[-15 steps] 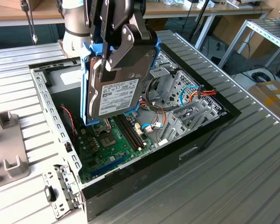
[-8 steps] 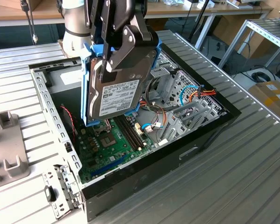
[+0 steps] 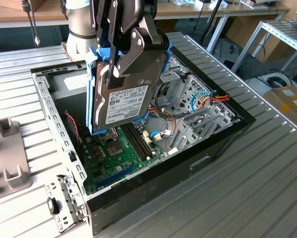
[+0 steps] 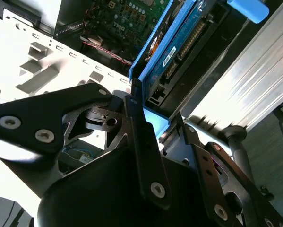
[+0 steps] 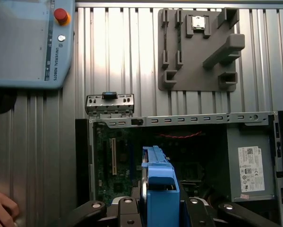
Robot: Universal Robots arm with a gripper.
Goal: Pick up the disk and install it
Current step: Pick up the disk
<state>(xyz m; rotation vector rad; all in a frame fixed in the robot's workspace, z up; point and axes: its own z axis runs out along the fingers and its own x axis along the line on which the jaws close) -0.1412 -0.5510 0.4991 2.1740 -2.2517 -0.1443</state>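
Status: the gripper (image 3: 114, 65) is clamped on the disk (image 3: 126, 99), its fingers (image 4: 142, 142) pinching the upper edge of the blue carrier frame. The disk hangs on edge, label side toward the exterior camera, clear of all surfaces. It sits above the open computer case (image 3: 215, 148), directly over the motherboard (image 3: 113, 158).

Surroundings, exterior view: the metal drive cage (image 3: 188, 91) stands at three o'clock of the disk, with a bundle of orange and coloured cables (image 3: 215, 99) beyond it. The case's perforated side rail (image 3: 51, 119) runs at nine o'clock.

Risks, as judged:
- The grip bears on one edge only. A swing or tilt could let the disk pivot or slip onto the motherboard beneath.
- The disk is upright, so a misaligned approach could jam the carrier frame against the cage's sheet metal.
- The loose cables beside the cage could snag or be pinched.
- A person's hand (image 5: 0, 208) rests on the table near the case, within the arm's working area.
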